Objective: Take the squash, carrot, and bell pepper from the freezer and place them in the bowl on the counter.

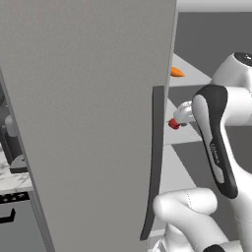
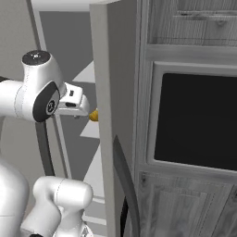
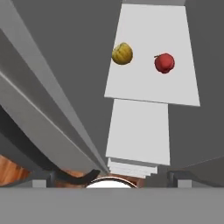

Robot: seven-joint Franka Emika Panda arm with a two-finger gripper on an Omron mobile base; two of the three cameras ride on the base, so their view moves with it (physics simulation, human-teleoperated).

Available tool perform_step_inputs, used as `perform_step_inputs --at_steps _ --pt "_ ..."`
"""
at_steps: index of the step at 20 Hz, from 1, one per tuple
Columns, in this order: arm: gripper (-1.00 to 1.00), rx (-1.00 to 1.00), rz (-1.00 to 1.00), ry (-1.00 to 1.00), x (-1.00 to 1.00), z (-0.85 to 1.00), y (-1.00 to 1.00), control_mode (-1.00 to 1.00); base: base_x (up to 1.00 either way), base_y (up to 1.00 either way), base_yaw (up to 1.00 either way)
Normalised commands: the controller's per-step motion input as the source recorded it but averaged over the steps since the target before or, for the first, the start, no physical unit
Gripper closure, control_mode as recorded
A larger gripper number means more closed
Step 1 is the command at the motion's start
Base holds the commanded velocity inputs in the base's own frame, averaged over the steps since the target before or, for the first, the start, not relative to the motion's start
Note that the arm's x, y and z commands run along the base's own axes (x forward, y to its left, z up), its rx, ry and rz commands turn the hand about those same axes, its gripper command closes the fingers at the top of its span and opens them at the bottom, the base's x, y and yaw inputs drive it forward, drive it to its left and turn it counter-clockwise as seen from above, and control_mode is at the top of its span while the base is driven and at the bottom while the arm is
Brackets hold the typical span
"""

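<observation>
With the freezer (image 1: 88, 123) door swung open, the gripper (image 3: 111, 177) reaches inside, jaws spread wide and empty, above a white shelf (image 3: 151, 83) where the squash (image 3: 122, 54) and pepper (image 3: 164, 63) sit apart; the carrot (image 1: 176, 72) lies on a higher shelf.

A tall flat matte grey freezer door (image 1: 88, 123) with a smooth dark curved handle (image 1: 153, 162); pale matte shelves (image 3: 151, 57) hold a lumpy yellow-green squash (image 3: 122, 54) and a glossy red bell pepper (image 3: 164, 63); grey wood-grain cabinets (image 2: 190, 203) frame a glossy black panel (image 2: 196, 122)
</observation>
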Motion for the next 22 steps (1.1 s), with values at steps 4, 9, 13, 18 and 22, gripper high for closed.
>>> perform_step_inputs --at_steps 4,9,13,18,22 --pt "-1.0 0.0 0.0 -0.24 0.0 0.39 0.0 -1.0 0.0 0.0 0.0" --pt "-1.0 0.0 0.0 -0.28 0.0 0.26 -0.14 -1.0 0.0 0.0 0.0" --pt "-1.0 0.0 0.0 -0.21 0.16 0.22 -0.17 -1.0 0.0 0.0 0.0" --pt "-1.0 0.0 0.0 -0.05 0.29 0.38 -0.19 -1.0 0.0 0.0 0.0" --pt "-1.0 0.01 0.0 0.0 0.46 0.53 -0.1 -1.0 0.0 0.0 0.0"
